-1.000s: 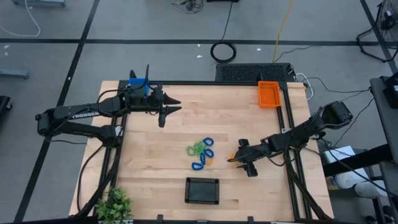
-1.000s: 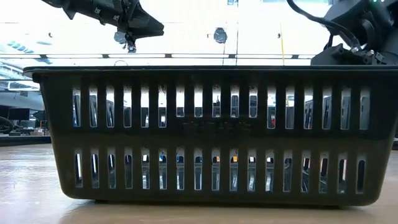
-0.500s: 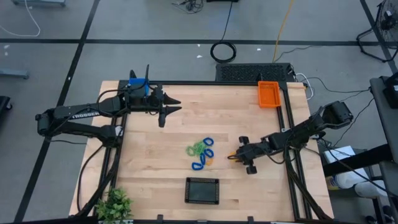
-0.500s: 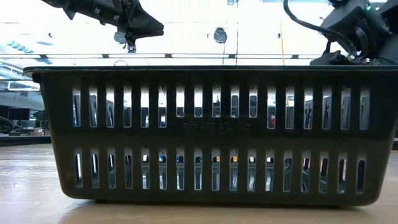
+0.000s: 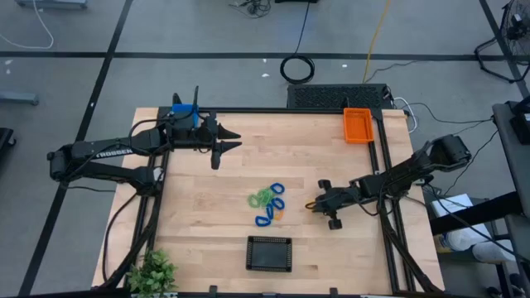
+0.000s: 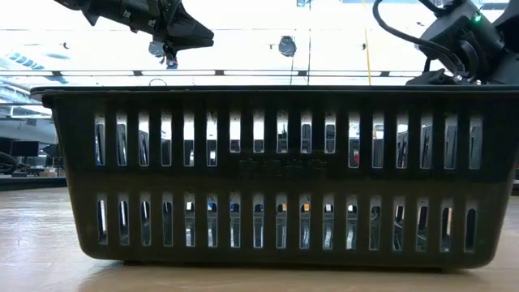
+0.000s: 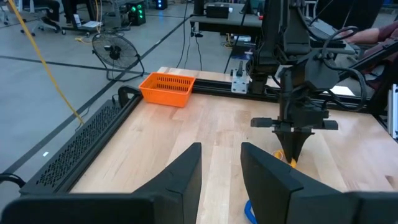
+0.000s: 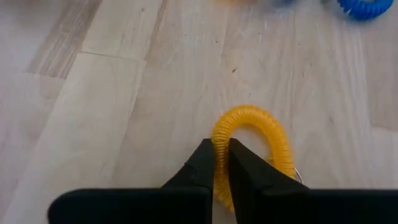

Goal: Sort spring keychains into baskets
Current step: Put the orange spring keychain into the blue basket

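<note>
My right gripper (image 5: 311,207) (image 8: 221,152) is low over the table, right of centre, and shut on an orange-yellow spring keychain (image 8: 252,134). Left of it lie a green keychain (image 5: 261,197), three blue ones (image 5: 276,189) (image 5: 265,219) and an orange one (image 5: 279,213) in a loose cluster on the wood. The black basket (image 5: 270,253) stands at the near edge. The orange basket (image 5: 358,124) is at the far right and the blue basket (image 5: 182,109) at the far left, partly behind my left arm. My left gripper (image 5: 228,145) (image 7: 221,162) hangs open above the far left of the table. My right gripper pinches one side of the orange-yellow keychain's coiled loop (image 8: 219,138) between its two fingertips (image 8: 204,154). The fingers slant down at it from the table's right side. The rest of the loop (image 8: 273,140) curves out beyond the fingertips, close over the wood.
In the low view the black basket's slotted wall (image 6: 276,174) fills the frame and hides the table behind it. A green plant (image 5: 153,271) stands at the near left corner. Bare wood lies between the cluster and the orange basket.
My right gripper has shut on the orange-yellow keychain and has crept slightly toward the far edge. The keychain stays where it was.
</note>
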Available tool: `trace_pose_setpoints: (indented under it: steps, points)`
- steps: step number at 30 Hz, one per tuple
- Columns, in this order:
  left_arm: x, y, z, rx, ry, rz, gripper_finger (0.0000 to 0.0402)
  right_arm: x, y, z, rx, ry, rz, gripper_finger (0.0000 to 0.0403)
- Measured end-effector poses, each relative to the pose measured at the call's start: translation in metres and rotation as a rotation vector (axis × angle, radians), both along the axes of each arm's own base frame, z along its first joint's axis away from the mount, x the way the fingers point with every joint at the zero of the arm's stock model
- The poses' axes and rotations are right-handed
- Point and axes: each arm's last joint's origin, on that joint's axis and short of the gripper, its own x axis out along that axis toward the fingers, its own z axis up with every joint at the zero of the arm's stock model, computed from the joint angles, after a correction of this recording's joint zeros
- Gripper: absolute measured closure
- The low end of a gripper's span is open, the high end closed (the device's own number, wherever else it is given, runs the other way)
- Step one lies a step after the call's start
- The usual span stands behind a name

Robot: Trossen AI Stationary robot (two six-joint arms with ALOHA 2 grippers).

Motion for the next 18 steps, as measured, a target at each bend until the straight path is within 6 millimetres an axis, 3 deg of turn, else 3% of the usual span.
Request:
trace_pose_setpoints:
  steps: [18]
  points:
    - [0.0, 0.0, 0.0, 0.0, 0.0, 0.0, 0.0284, 0.009, -0.017, 0.005, 0.0, -0.075, -0.094, 0.0398]
